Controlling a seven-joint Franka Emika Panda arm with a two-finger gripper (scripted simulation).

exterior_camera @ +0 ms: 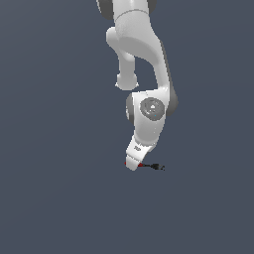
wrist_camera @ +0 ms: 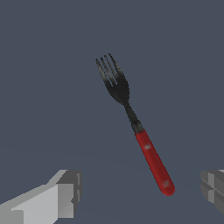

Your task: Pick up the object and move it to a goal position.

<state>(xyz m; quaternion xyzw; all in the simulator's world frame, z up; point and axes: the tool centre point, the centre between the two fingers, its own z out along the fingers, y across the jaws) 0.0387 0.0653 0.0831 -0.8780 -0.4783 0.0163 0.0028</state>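
Note:
The object is a small fork [wrist_camera: 142, 140] with a red handle and black tines. It lies flat on the dark grey floor. In the exterior view the fork [exterior_camera: 155, 166] sticks out to the exterior view's right from under the hand, black end outward. My gripper [exterior_camera: 132, 165] is low over the red handle end. In the wrist view the gripper [wrist_camera: 139, 190] is open, with one finger [wrist_camera: 65, 194] on one side and the other finger [wrist_camera: 213, 189] on the far side. The handle's tip lies between them, nearer the second finger, touching neither. No goal marker shows.
The dark grey floor [exterior_camera: 54, 198] stretches all around with no other objects on it. The white arm [exterior_camera: 141, 49] rises above the hand.

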